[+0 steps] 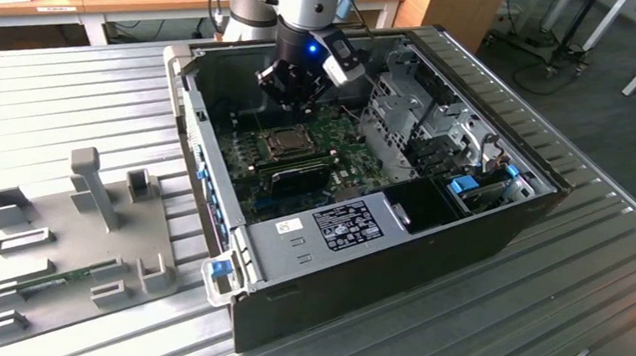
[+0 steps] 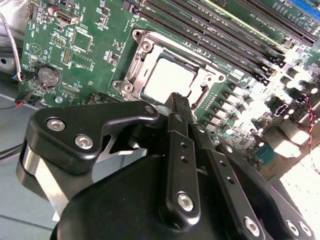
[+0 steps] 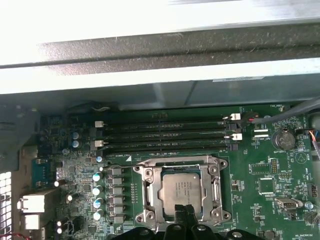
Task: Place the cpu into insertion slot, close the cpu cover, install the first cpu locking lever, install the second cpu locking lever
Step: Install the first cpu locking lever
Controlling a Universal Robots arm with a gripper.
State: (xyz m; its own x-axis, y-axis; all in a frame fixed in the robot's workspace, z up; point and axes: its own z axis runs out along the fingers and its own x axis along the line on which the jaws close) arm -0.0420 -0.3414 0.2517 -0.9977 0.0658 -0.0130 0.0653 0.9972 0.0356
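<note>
arm: the gripper (image 1: 293, 103) hangs inside the open computer case (image 1: 322, 287), low over the green board (image 1: 350, 134).
gripper state: the fingertips (image 3: 181, 211) are pressed together and narrow, with nothing seen between them.
gripper position: the tips are just beside one edge of the insertion slot (image 3: 218, 162); i cannot judge whether they touch it.
cpu location: the cpu (image 3: 183, 187) sits in the slot, lying flat, metal top facing up out of the board.
cpu axis: near square, no clear long axis; its edges run parallel to the black memory slots (image 3: 165, 134) just beside the slot.
cpu cover: the cpu cover (image 3: 161, 190) lies flat around the chip, which shows through its window.
locking levers: cannot tell their state.
surroundings: the case rests on a ribbed metal table (image 1: 580, 272); a grey fixture plate (image 1: 79, 237) lies toward the exterior view's left.
</note>
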